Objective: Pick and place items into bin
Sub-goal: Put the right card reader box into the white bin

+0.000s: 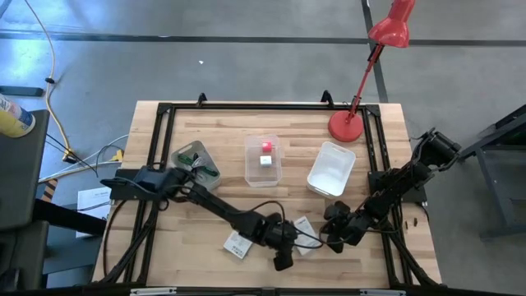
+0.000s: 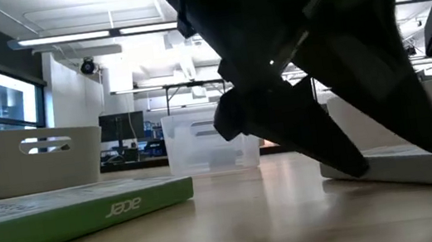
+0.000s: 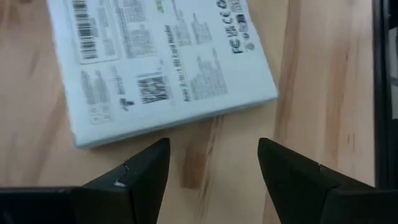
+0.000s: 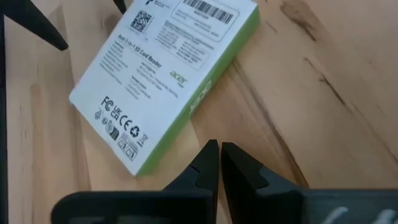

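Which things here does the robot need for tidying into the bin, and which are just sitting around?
Part of the job:
- white packet ahead of the open left gripper
- green-edged packet on the left
- clear bin holding a pink cube and white cube

Just sitting around:
- red lamp
- white tub

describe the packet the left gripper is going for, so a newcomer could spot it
Start at the clear bin mid-table and come to the near edge: two flat white packets lie there. It is the right one, between the two grippers; the other packet lies farther from the right gripper.
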Controlling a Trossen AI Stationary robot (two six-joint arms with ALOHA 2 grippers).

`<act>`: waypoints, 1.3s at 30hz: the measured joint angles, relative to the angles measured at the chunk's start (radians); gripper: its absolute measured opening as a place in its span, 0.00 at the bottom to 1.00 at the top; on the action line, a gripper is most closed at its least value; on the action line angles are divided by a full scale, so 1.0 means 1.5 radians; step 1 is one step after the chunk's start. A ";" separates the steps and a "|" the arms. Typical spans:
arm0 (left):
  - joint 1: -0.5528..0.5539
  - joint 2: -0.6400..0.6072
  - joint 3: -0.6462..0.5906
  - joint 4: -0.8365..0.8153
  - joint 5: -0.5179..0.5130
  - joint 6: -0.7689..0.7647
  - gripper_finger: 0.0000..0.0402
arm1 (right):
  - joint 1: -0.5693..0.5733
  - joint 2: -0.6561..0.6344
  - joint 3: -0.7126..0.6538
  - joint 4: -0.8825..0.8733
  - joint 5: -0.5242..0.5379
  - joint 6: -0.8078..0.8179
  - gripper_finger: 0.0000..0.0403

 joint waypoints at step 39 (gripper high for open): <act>0.052 0.014 0.001 -0.010 -0.007 0.210 0.58 | -0.012 0.004 0.001 0.068 -0.023 0.055 0.03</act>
